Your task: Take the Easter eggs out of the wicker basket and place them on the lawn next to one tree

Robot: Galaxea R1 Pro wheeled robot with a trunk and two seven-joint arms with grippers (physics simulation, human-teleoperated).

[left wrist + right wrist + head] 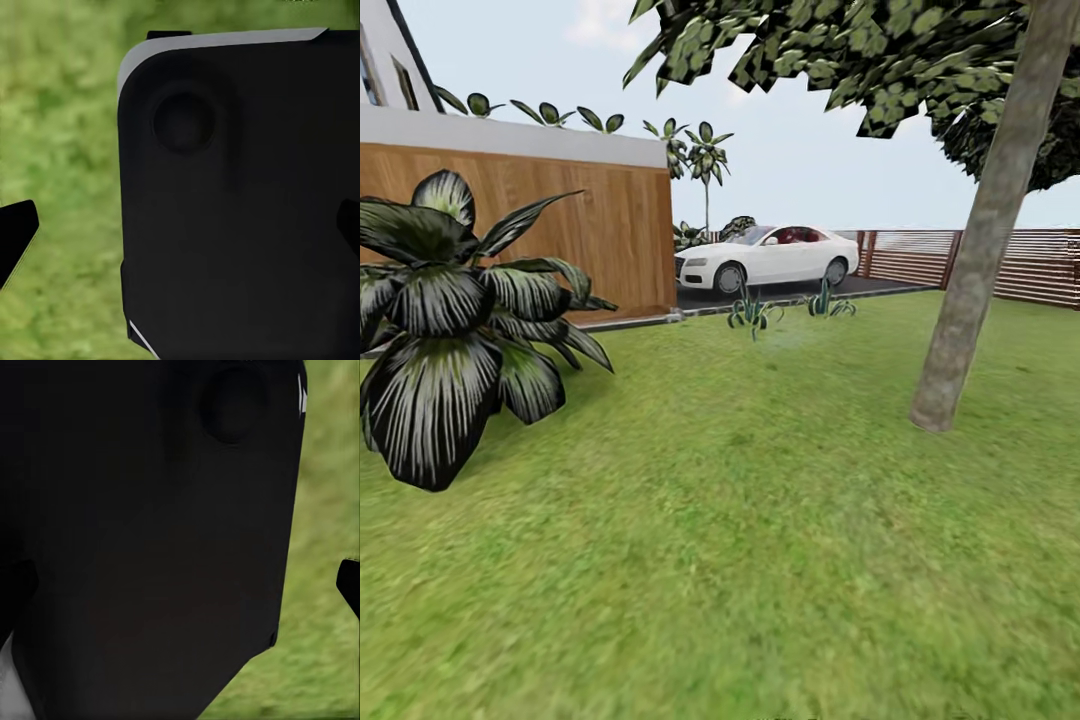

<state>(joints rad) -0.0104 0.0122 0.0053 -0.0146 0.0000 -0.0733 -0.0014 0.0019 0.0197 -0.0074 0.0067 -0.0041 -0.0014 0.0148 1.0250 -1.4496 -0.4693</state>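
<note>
Eggs: can't spot the basket yet, guessing we're mid-drive.
Lawn: mottled green grass (pixel 760 560) everywhere.
Tree: thick grey-brown trunk (pixel 980 250) ahead, right.
Fingers: honestly can't tell, both blocked.
Next: probably find the basket.

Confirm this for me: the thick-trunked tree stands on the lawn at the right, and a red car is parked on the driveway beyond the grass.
One thing is wrong: the car is white, not red, as the head view shows. The rest holds: the thick-trunked tree stands on the lawn at the right, and the car is parked on the driveway beyond the grass.
</note>
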